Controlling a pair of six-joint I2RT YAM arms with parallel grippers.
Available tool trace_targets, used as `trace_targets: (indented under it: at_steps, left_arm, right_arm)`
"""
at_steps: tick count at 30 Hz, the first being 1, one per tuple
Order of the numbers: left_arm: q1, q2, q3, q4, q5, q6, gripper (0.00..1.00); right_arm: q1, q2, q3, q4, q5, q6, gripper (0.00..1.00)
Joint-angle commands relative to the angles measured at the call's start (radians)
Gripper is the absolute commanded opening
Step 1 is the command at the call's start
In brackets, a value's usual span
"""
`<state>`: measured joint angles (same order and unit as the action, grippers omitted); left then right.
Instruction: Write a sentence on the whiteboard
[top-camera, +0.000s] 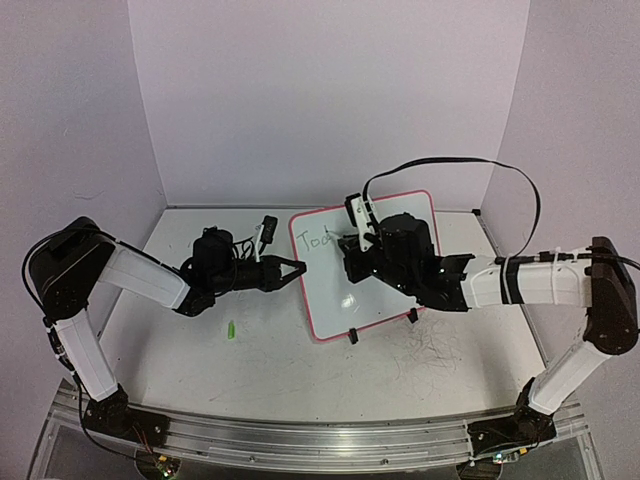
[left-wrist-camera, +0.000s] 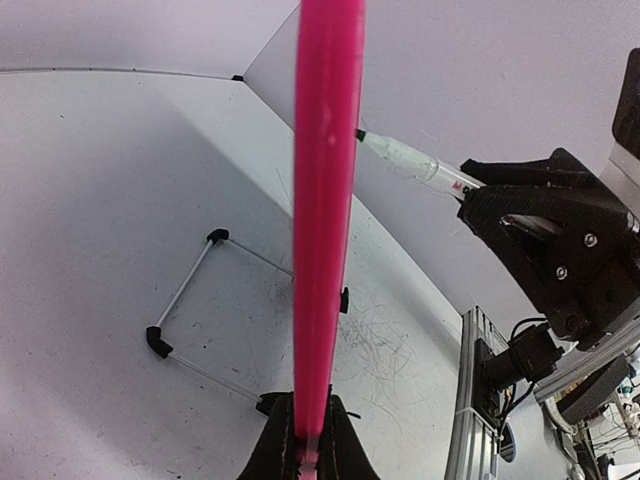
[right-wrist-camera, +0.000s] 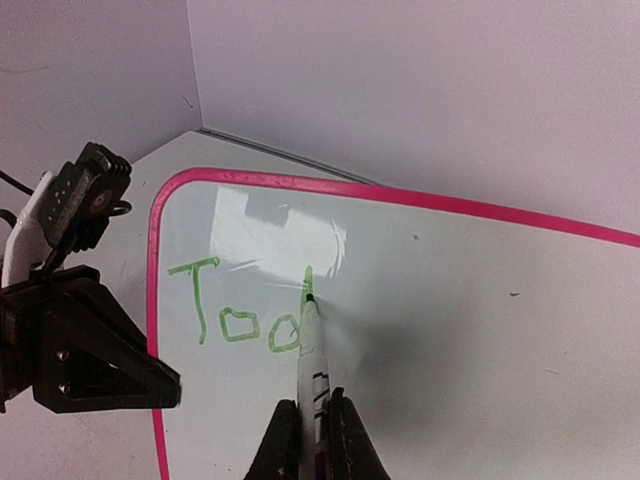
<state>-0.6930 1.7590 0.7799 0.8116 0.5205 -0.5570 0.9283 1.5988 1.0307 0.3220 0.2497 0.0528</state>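
Right hand (right-wrist-camera: 312, 412), marker (right-wrist-camera: 312, 345) tip on whiteboard (right-wrist-camera: 480, 320) just ahead

Small green cap-like piece (top-camera: 231, 328) lying alone on the grey tabletop (top-camera: 250, 370), near the left pincer (top-camera: 296, 268), off to its left and toward the table's near edge; dark scribble marks (top-camera: 432, 352) spread over the tabletop on the near side of the right pincer (top-camera: 352, 240), well apart from the green piece; aluminium rail (top-camera: 300, 440) running along the near edge, well to the near side of both pincers; pale lilac wall panels (top-camera: 330, 90) standing beyond them, closing the table at back and sides.
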Motion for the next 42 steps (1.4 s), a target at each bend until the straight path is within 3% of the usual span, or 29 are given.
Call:
trace_targets:
  at_steps: [1,20,27,42]
  left_arm:
    - [-0.003,-0.054,0.017,-0.008,0.017,-0.005,0.0]
    - [-0.002,-0.053,0.022,-0.019,0.015,-0.002,0.0]
    - [-0.003,-0.049,0.028,-0.027,0.014,-0.001,0.0]
    - [-0.004,-0.052,0.03,-0.037,0.017,0.006,0.0]
  right_arm:
    - [-0.007,-0.017,-0.032,-0.021,-0.002,0.022,0.0]
    - [-0.006,-0.051,-0.069,-0.029,0.007,0.018,0.0]
    - [-0.007,-0.141,-0.065,0.016,-0.082,0.03,0.0]
    - [-0.021,-0.089,-0.07,0.024,-0.034,0.003,0.0]
